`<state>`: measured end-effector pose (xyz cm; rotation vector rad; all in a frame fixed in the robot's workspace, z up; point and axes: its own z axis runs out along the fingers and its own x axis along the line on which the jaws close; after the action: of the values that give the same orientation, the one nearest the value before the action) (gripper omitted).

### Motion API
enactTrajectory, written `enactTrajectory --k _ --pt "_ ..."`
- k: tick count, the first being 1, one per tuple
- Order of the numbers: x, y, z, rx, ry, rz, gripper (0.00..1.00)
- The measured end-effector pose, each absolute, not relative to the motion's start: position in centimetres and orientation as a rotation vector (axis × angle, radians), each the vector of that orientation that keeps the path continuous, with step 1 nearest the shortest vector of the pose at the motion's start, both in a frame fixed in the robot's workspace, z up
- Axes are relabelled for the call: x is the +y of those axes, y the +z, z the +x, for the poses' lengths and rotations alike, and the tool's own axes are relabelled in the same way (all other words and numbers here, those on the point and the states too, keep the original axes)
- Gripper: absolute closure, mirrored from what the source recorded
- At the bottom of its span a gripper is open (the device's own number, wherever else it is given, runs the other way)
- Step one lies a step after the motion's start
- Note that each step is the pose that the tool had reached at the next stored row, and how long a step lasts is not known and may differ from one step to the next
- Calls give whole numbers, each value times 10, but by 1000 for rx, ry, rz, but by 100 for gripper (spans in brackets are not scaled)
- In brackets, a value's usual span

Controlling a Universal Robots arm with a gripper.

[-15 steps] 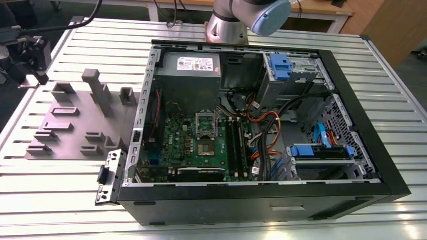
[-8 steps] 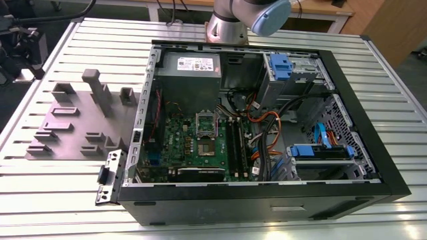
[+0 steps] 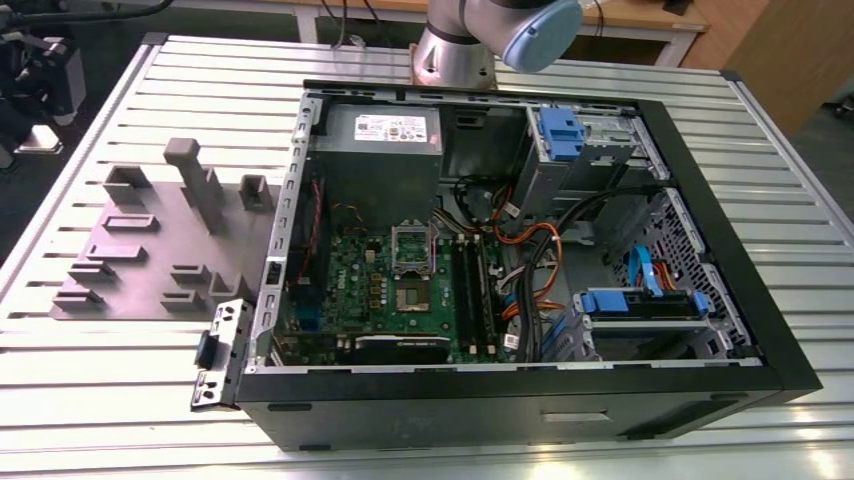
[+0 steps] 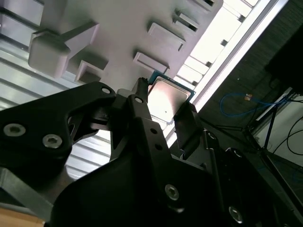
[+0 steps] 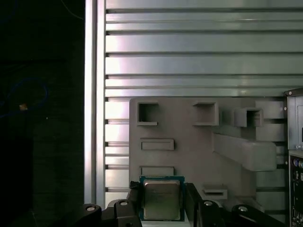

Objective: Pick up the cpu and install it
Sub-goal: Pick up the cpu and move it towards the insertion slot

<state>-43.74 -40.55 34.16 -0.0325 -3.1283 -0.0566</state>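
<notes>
Tool [image 5: 162, 204] gripped the cpu [image 5: 161, 198] by two opposite edges, chip was over the grey holder tray [image 5: 189, 146], tray lay on the ribbed bench [image 5: 199, 42], beside the open computer case [image 3: 534, 400]

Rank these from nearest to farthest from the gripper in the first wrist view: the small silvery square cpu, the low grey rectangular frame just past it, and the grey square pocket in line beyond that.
1. The cpu, held in the gripper itself.
2. The low rectangular frame, just beyond the chip on the grey plate.
3. The square pocket, at the plate's far edge.
</notes>
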Motion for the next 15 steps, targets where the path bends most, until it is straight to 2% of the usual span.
enactTrajectory --k 15 --pt "-406 368 -437 -3128 -56 -32 53"
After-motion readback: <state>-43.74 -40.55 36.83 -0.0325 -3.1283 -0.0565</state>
